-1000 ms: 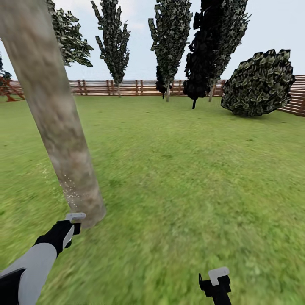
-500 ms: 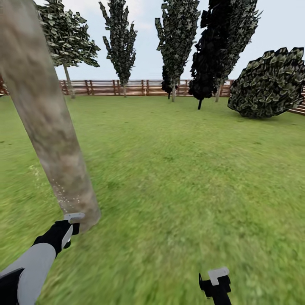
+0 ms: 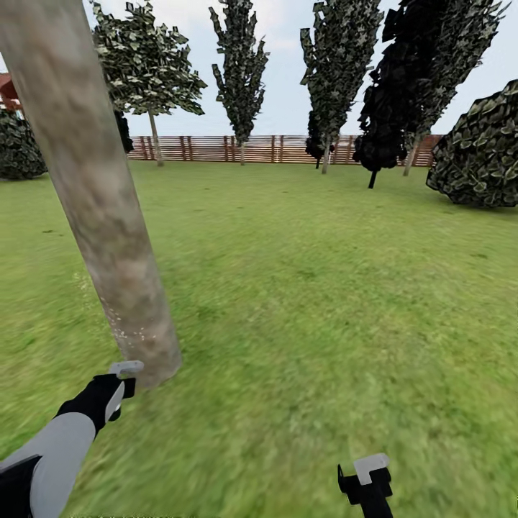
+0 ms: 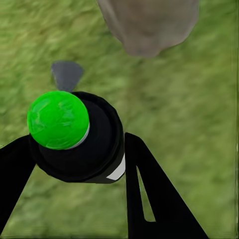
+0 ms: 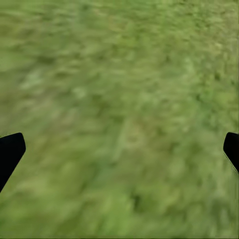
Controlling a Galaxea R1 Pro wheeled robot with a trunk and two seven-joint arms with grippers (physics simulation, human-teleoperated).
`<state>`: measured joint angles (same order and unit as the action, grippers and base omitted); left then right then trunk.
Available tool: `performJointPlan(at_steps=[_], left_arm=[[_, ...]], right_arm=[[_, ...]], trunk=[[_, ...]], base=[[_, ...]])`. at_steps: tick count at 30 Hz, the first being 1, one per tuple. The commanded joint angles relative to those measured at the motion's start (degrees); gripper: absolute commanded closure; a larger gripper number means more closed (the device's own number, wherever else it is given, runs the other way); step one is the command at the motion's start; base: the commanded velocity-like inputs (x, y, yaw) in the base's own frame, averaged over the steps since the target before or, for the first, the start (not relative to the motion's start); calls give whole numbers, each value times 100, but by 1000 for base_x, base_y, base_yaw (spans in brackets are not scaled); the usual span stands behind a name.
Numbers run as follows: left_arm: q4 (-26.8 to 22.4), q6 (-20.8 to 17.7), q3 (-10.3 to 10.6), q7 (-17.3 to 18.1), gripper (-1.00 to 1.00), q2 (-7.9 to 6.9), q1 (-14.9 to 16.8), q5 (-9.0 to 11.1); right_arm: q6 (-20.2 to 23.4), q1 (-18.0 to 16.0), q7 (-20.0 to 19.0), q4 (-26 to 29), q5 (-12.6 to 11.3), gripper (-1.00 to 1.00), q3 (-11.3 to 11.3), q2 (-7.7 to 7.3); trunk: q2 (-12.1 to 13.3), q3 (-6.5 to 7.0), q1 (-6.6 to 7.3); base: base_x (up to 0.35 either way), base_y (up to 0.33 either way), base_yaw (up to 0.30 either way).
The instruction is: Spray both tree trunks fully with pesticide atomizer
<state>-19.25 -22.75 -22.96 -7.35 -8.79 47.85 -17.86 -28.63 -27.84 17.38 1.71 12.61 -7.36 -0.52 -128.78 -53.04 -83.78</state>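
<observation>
Clearly the spraying step is in hand: the tree trunk (image 3: 101, 208) stands on the grass (image 3: 324, 302), with only few white specks (image 3: 124, 332) low on its bark. Next, I judge, aim higher. The left gripper (image 4: 74, 164) pinches the atomizer (image 4: 82, 144), dark with a green cap, near the trunk's foot; the right gripper (image 5: 119, 149) is spread, empty

Mottled grey-beige bark on the tree trunk (image 3: 108, 237), smooth and matt, speckled low down with fine white pesticide (image 3: 126, 332). Blurry, soft-looking matt grass across the floor (image 3: 324, 309). Reddish-brown slatted wood along the fence (image 3: 280, 149). Dark, faintly glossy plastic-like body on the pesticide atomizer (image 4: 87, 144), with a shiny green top and a white label edge. Matt black fingers (image 4: 159, 199) on the left gripper (image 4: 74, 164); smooth pale-grey shell on the left arm (image 3: 57, 453).
</observation>
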Motion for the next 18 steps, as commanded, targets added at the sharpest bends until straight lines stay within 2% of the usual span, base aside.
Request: performJointPlan(at_steps=[1,10,15,18], left_arm=[[-8,-25,-33,6,100,6,5,-50],[2,-19,-39,6,100,46,5,-43],[1,-19,-45,6,100,21,5,-44],[4,-16,-145,9,100,18,5,-44]], right_arm=[[7,-3,55,-4,29,-100,-45,0],[7,-3,46,-4,29,-100,-45,0],[7,-3,46,-4,30,-100,-45,0],[7,-3,46,-4,31,-100,-45,0]], trunk=[[-2,-5,1],[-2,-5,1],[-2,-5,1],[-2,-5,1]], base=[[2,-272,64],[31,-273,15],[183,-239,241],[228,-205,275]])
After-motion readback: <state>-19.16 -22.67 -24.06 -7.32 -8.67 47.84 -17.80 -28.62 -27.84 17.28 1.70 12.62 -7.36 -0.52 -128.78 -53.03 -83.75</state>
